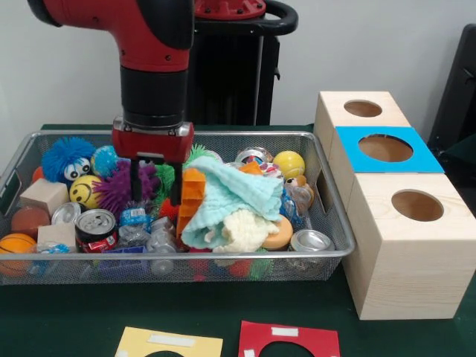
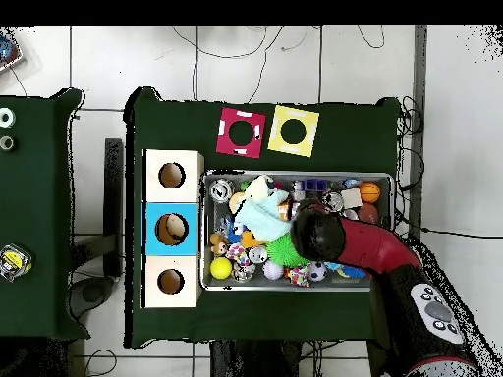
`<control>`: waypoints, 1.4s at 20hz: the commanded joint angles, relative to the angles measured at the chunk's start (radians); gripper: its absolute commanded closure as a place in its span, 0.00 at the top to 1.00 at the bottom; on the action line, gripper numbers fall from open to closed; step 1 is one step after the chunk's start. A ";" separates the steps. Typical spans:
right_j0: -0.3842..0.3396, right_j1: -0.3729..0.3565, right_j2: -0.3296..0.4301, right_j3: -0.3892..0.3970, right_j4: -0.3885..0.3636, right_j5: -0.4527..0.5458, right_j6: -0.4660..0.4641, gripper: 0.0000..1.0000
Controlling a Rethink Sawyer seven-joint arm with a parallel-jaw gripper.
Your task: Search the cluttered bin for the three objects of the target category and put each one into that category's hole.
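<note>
The bin (image 1: 327, 256), a shallow silver wire-mesh basket, is full of clutter: a mint cloth (image 1: 230, 195), a cola can (image 1: 95, 227), a silver can (image 1: 311, 240), a yellow smiley ball (image 1: 83, 191), a blue fuzzy ball (image 1: 65, 158), a purple spiky ball (image 1: 119, 186), crushed bottles (image 1: 149, 236) and wooden blocks (image 1: 44, 195). My gripper (image 1: 156, 195) hangs open in the bin's middle, its tips down among the spiky balls and beside an orange toy (image 1: 192, 195). In the overhead view the arm (image 2: 344, 243) hides the gripper and part of the bin (image 2: 295, 289).
Three wooden boxes with round holes stand right of the bin: a far one (image 1: 363, 108), a middle one under a blue card (image 1: 385, 148) and a near one (image 1: 416, 205). A yellow card (image 1: 169, 343) and a red card (image 1: 288, 341) lie on the green table's front.
</note>
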 commanded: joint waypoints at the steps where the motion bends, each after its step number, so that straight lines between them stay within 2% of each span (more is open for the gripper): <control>1: -0.047 0.164 0.004 -0.042 0.011 -0.116 0.171 1.00; 9: -0.118 0.205 0.010 -0.035 -0.056 -0.192 0.098 1.00; 16: -0.118 0.080 -0.017 0.049 -0.053 -0.113 0.086 1.00; 23: -0.071 0.184 -0.025 0.063 -0.021 -0.245 0.181 1.00; 28: -0.017 0.135 -0.035 0.110 0.044 -0.209 0.232 1.00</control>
